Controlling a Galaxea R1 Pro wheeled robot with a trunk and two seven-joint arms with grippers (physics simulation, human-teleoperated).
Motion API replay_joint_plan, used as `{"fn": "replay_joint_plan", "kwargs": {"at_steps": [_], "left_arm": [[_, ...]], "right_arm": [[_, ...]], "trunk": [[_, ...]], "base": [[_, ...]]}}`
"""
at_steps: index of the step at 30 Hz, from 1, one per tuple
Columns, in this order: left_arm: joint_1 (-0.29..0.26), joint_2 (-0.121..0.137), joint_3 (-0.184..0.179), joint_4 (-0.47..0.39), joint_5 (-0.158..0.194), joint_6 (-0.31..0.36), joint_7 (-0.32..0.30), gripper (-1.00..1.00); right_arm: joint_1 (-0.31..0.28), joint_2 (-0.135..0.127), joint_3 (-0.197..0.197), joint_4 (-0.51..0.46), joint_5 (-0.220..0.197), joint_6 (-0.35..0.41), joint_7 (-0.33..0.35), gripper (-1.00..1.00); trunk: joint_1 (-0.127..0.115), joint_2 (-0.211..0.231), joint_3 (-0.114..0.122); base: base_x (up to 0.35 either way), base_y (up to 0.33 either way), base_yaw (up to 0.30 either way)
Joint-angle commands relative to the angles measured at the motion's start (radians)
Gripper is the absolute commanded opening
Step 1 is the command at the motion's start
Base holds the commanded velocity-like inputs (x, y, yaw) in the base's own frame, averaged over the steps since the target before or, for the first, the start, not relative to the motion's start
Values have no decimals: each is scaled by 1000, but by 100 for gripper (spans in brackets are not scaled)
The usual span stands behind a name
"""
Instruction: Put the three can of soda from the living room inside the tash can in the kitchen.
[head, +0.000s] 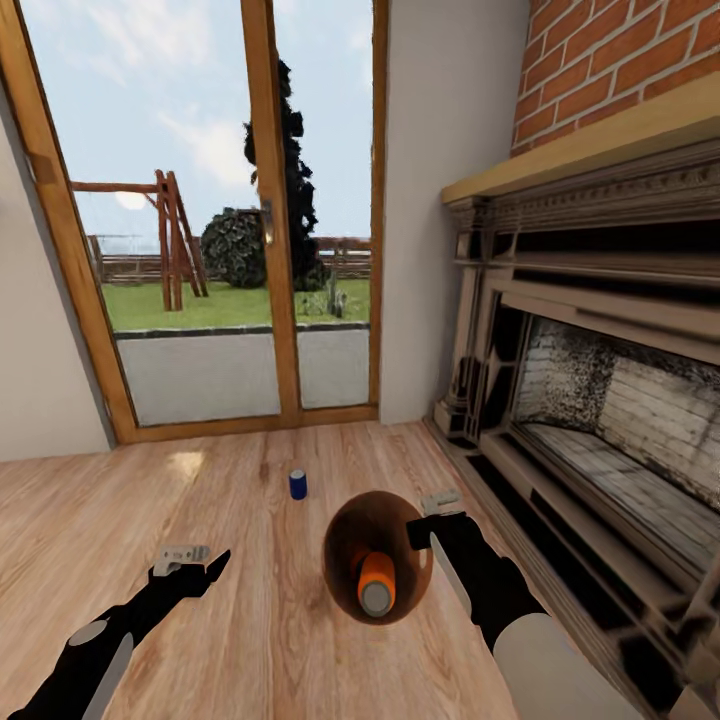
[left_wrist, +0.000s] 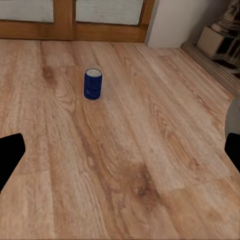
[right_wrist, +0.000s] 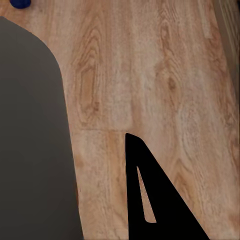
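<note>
The trash can (head: 372, 522) hangs low over the wood floor with its mouth tipped toward me, showing a coppery-brown inside. An orange soda can (head: 377, 583) with a silvery top lies in it. My right gripper (head: 432, 527) is shut on the bin's right rim; the right wrist view shows the bin's grey wall (right_wrist: 30, 140) beside one black finger (right_wrist: 150, 200). A dark blue soda can (head: 298, 484) stands upright on the floor beyond the bin, also in the left wrist view (left_wrist: 92, 83). My left gripper (head: 195, 570) is open and holds nothing, short of the blue can.
Wood-framed glass doors (head: 270, 230) close off the far side, with a garden behind them. A beige ornate fireplace (head: 600, 400) under a red-brick wall (head: 620, 70) runs along the right. Bare wood floor (head: 150, 500) spreads to the left and ahead.
</note>
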Motion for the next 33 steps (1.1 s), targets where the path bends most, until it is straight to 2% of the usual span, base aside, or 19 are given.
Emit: {"fn": "replay_joint_plan", "kwargs": {"at_steps": [1, 7, 20, 33], "left_arm": [[0, 0, 0, 0, 0, 0, 0, 100], [0, 0, 0, 0, 0, -1, 0, 100], [0, 0, 0, 0, 0, -1, 1, 100], [0, 0, 0, 0, -1, -1, 1, 100]], "right_arm": [[-1, 0, 0, -1, -4, -1, 0, -100], [-1, 0, 1, 0, -3, -1, 0, -100], [-1, 1, 3, 0, -4, -1, 0, -100], [1, 1, 3, 0, -4, -1, 0, -100]], "trunk": [[0, 0, 1], [0, 0, 7], [0, 0, 8], [0, 0, 8]], "base": [[301, 147, -186], [303, 143, -147], [311, 115, -14], [319, -23, -40]]}}
